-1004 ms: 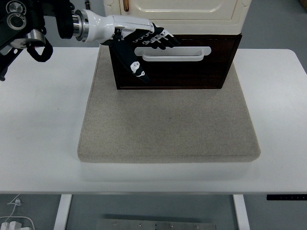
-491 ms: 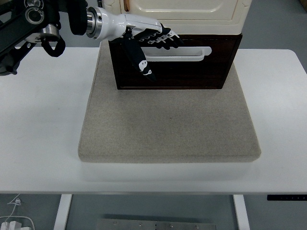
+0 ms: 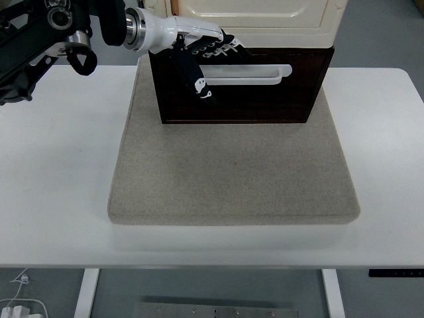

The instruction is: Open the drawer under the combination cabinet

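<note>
Since the earlier frame, the left hand (image 3: 211, 56) has moved a little up and to the right along the drawer front, so its fingers (image 3: 228, 50) now lie over the left end of the white handle (image 3: 246, 75) rather than just beside it. The fingers are open and stretched out above the handle and the thumb (image 3: 197, 81) hangs below and in front of it, so the hand is open around the handle, not yet hooking it. The dark brown drawer (image 3: 238, 85) sits at the back of the grey mat (image 3: 232, 172), directly beneath the cream cabinet (image 3: 255, 14), and its front looks about flush with where it was, not visibly pulled out. The mat lies on the white table (image 3: 53, 172). By my judgement the reach is done and the grasp is yet to be made; the pull toward the table's near edge is still to come.
</note>
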Controlling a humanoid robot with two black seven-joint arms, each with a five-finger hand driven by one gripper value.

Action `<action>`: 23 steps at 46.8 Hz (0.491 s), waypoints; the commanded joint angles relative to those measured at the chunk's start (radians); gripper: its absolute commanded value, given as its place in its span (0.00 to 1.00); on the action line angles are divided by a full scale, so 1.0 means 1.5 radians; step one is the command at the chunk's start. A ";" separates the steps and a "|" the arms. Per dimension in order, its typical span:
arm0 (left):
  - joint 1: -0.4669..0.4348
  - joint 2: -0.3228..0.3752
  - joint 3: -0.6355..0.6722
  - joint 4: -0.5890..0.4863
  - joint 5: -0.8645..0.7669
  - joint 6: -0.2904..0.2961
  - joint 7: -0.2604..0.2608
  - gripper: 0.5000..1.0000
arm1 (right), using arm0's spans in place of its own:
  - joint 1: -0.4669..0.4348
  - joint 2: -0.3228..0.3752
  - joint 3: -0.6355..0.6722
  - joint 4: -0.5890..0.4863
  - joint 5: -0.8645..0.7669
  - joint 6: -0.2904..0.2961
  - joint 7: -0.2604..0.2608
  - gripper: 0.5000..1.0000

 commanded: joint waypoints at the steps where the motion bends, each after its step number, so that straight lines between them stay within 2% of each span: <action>1: -0.003 0.000 0.008 0.004 0.000 0.003 0.000 1.00 | 0.000 0.000 0.000 0.000 0.000 0.000 0.000 0.86; 18: -0.015 0.000 0.035 0.013 0.000 0.013 0.000 1.00 | 0.000 0.000 0.000 0.000 0.000 0.000 0.000 0.86; 23: -0.014 -0.019 0.041 0.014 0.000 0.013 0.000 1.00 | 0.000 0.000 0.000 0.000 0.000 0.000 0.000 0.86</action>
